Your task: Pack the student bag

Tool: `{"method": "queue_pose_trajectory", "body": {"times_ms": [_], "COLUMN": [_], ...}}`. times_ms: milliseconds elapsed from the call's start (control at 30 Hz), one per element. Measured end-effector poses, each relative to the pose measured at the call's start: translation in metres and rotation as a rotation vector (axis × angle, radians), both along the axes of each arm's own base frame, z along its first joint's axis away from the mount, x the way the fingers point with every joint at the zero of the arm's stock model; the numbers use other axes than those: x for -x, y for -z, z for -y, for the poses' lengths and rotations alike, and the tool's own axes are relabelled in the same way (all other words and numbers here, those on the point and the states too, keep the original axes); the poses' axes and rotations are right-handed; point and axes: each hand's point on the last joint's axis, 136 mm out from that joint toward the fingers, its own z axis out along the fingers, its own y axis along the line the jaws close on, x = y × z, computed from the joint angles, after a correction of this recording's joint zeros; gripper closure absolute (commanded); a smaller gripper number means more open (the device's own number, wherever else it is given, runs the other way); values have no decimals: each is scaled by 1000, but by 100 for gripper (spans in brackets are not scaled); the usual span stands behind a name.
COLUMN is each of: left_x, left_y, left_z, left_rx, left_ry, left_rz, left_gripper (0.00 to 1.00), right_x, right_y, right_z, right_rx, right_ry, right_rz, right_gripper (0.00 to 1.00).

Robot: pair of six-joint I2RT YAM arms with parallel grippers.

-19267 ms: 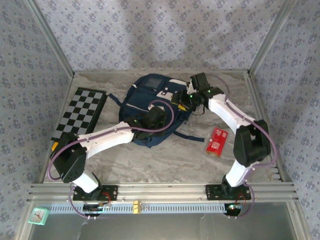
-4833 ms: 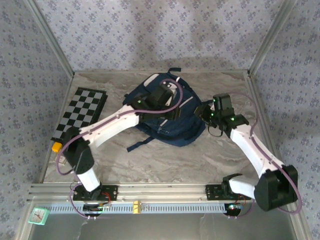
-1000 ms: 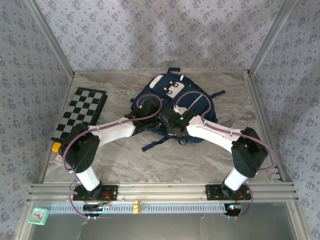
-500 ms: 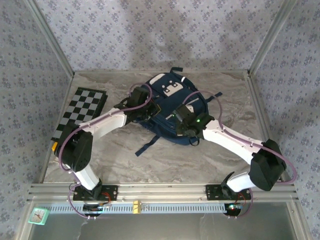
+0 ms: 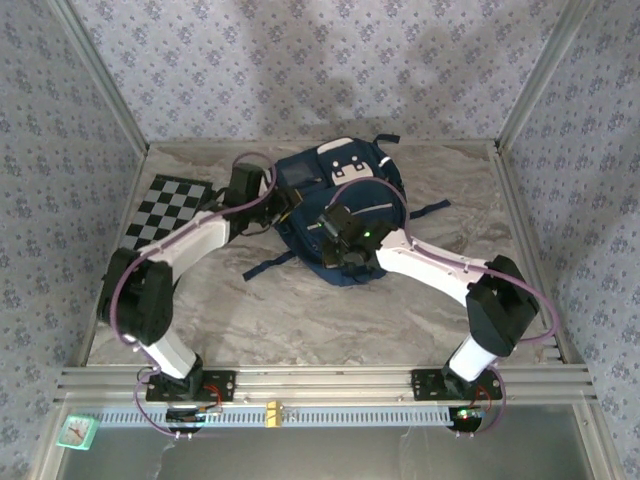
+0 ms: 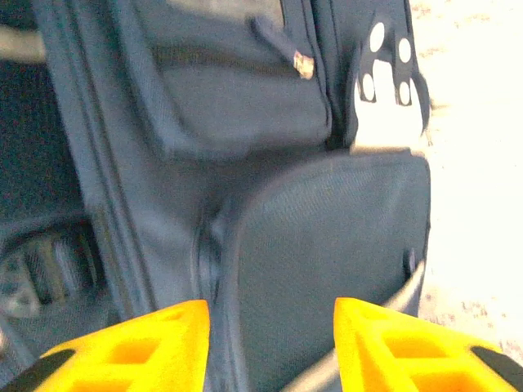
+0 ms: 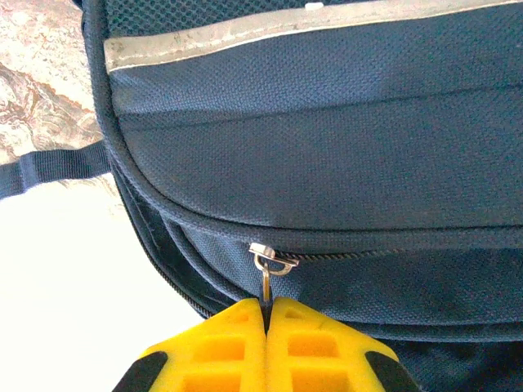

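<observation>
left end effector (image 6: 270, 322) parted before student bag (image 6: 245, 122)

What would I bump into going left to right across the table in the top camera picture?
Checkered game board → navy student bag → right arm's black elbow joint.

In the left wrist view the student bag (image 6: 327, 229) is blurred and runs past every edge but the right, and the yellow fingers of the left gripper (image 6: 265, 306) are cut off at the bottom. In the right wrist view the lower end of the zipper pull (image 7: 272, 262) vanishes between the pressed-together fingers of the right gripper (image 7: 265, 309). From above, we cannot make out either one's jaws under wrists and cables, which also cover the bag's middle, and the left arm hides part of the chessboard (image 5: 160, 205).
</observation>
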Motion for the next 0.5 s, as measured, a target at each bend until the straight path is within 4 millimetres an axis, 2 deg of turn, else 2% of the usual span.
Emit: {"method": "queue_pose_trajectory", "body": {"times_ms": [133,267,333,500], "left_x": [38,63,68,65], "left_y": [10,29,34,42], "left_z": [14,33,39,49], "left_rx": [58,89,103,113], "left_ry": [-2,-12,-26,-61], "left_rz": [-65,-153,-180,-200], "left_gripper": [46,47,48,56], "right_x": [4,3,3,3], "right_y": [12,14,13,14], "right_z": [4,4,4,4], "right_rx": [5,-2,-6,-8], "right_ry": [5,8,8,7], "right_rz": [-18,-20,-18,-18], "right_gripper": [100,100,100,100]}}
